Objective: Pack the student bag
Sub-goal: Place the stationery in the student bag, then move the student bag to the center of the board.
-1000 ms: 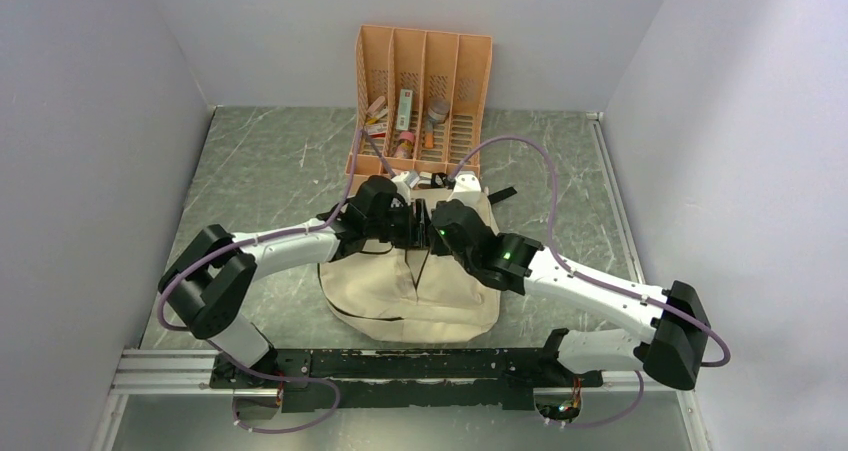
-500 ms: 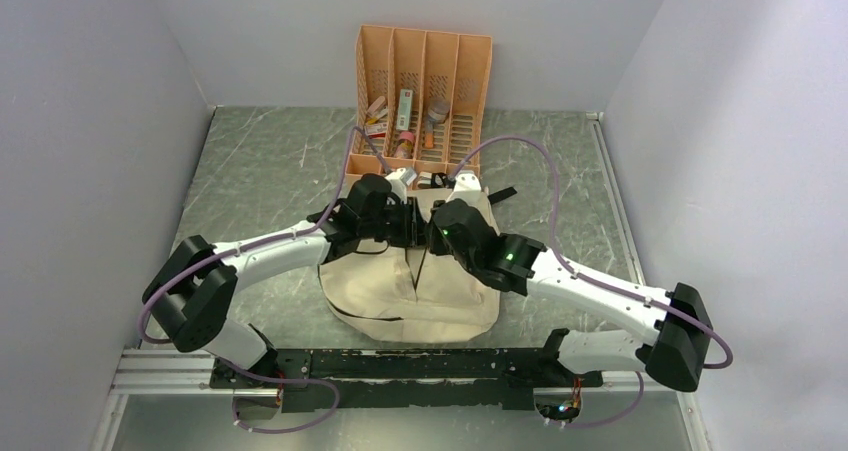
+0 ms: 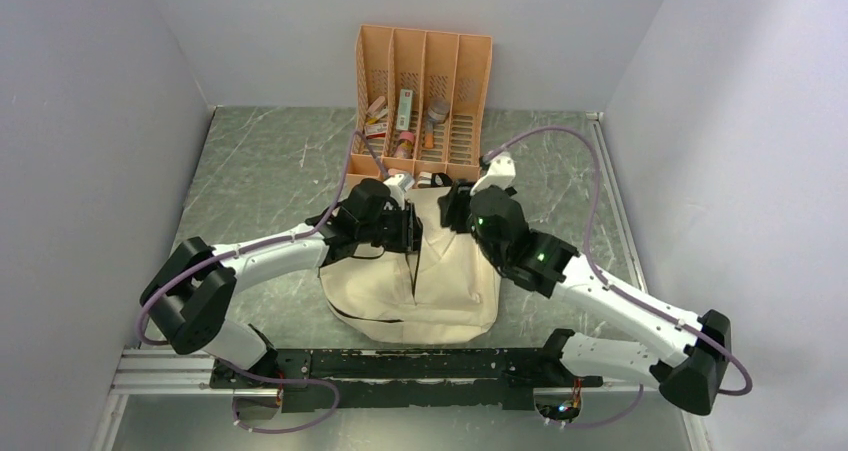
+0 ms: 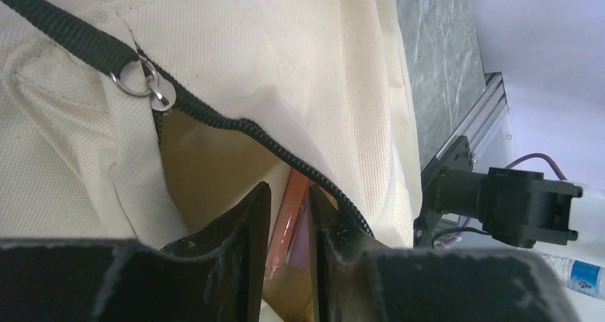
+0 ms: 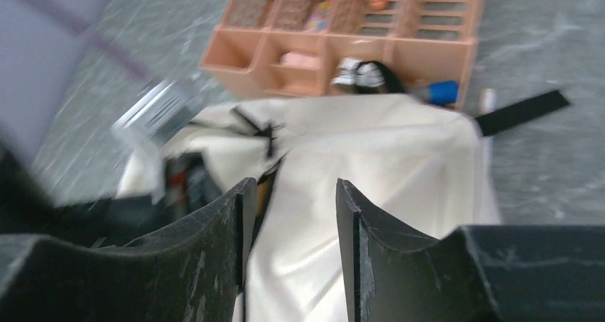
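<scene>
Small stationery in the slots of the orange organiser; an orange pen inside the unzipped mouth of the student bag. Cream, slumped on the counter just before the organiser. At that mouth, left gripper narrowly parted, grip impossible to tell; right gripper apart over the fabric, open counter either side

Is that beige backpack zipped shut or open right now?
Open. On the student bag, seen from the left wrist, the black zipper teeth are parted, and an orange pen shows inside the gap.
</scene>
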Robot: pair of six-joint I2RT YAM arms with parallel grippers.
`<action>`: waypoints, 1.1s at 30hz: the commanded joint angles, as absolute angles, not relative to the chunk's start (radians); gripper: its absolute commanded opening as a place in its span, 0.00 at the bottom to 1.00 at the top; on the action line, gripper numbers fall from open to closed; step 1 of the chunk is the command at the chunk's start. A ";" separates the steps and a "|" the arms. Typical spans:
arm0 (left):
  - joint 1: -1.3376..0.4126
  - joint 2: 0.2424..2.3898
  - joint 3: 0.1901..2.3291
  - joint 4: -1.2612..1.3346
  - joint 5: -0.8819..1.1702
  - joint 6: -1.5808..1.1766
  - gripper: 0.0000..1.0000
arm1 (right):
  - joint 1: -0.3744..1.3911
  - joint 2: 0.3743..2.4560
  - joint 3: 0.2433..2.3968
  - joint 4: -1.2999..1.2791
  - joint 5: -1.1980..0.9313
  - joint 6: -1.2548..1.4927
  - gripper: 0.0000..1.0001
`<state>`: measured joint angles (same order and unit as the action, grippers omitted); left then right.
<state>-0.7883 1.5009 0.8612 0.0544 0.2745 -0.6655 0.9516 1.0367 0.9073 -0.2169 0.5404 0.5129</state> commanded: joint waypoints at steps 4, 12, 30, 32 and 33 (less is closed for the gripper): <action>-0.795 1.460 0.835 0.042 0.268 -0.631 0.31 | 0.567 1.122 0.962 -0.262 0.412 0.573 0.50; -0.796 1.477 0.821 0.033 0.260 -0.613 0.34 | 0.309 1.336 0.991 -0.273 0.284 0.542 0.55; -0.801 1.471 0.835 -0.042 0.177 -0.645 0.32 | 0.456 1.608 0.876 -0.236 -0.015 0.491 0.48; -0.801 1.450 0.829 -0.059 0.146 -0.653 0.32 | 0.525 1.625 0.898 -0.208 -0.061 0.504 0.48; -0.801 1.438 0.827 -0.075 0.120 -0.658 0.31 | 0.554 1.633 0.917 -0.192 -0.094 0.514 0.48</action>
